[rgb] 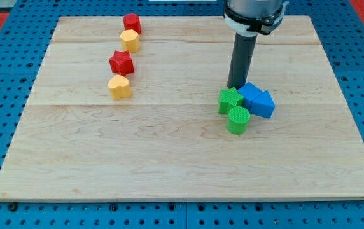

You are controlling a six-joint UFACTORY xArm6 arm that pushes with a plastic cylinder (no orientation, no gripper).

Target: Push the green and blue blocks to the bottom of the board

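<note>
My tip [237, 86] rests on the board just above a tight cluster of blocks right of centre. It touches or nearly touches the top of the green star block [230, 100] and the blue cube [250, 94]. A blue triangular block [264, 105] sits to the right of them. A green cylinder [238, 120] sits below the star, nearest the view's bottom. The four blocks press against one another.
At the upper left stands a loose column of blocks: a red cylinder [132, 23], a yellow block [130, 41], a red star [121, 62] and a yellow heart-like block [119, 86]. The wooden board [169, 159] lies on a blue pegboard.
</note>
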